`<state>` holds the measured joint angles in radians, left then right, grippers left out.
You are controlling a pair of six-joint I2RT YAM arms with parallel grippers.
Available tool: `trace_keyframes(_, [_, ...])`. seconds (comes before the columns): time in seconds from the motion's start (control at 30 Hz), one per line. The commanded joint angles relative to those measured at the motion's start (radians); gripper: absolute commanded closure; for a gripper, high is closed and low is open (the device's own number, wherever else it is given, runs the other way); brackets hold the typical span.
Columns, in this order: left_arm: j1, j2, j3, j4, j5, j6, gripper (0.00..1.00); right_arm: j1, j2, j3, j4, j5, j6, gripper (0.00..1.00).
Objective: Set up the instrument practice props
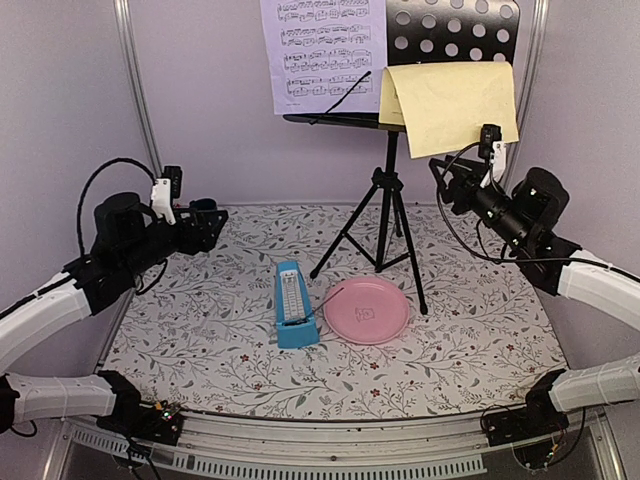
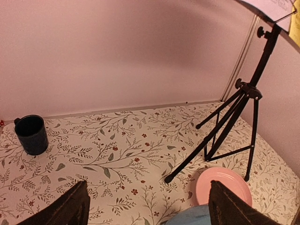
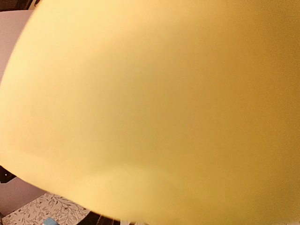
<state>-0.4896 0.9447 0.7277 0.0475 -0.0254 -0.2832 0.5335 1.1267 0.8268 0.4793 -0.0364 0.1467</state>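
The yellow sheet (image 1: 450, 105) slumps on the desk of the stand (image 1: 385, 200), close against the right jaws; whether they grip it cannot be told. It seems best eased flat beside the lilac sheet (image 1: 325, 55), gently, lest the stand tip. Left jaws wide, empty: cup (image 2: 31, 134) ahead-left of them, plate (image 1: 367, 310) and metronome (image 1: 293, 305) ahead-right on the surface (image 1: 200, 330).

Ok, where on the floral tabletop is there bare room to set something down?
Bare tabletop lies between the small dark blue cup and the blue wedge-shaped metronome, and along the near edge. Crowded mid-table: metronome, pink round plate, black tripod legs.
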Motion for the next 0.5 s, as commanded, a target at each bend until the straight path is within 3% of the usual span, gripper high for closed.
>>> trace_keyframes(0.0, [0.000,0.000,0.049,0.038,0.042,0.037,0.12,-0.001,-0.014,0.088,0.040,-0.014,-0.081,0.56])
trace_keyframes(0.23, [-0.007,0.005,0.058,0.063,0.056,0.049,0.12,-0.001,-0.019,0.217,0.062,-0.018,-0.132,0.56])
trace_keyframes(0.37, [-0.014,0.020,0.058,0.078,0.067,0.043,0.12,0.000,0.021,0.316,0.082,-0.025,-0.171,0.44])
trace_keyframes(0.47, [-0.018,0.025,0.059,0.080,0.066,0.044,0.12,-0.001,0.055,0.375,0.079,-0.034,-0.186,0.40])
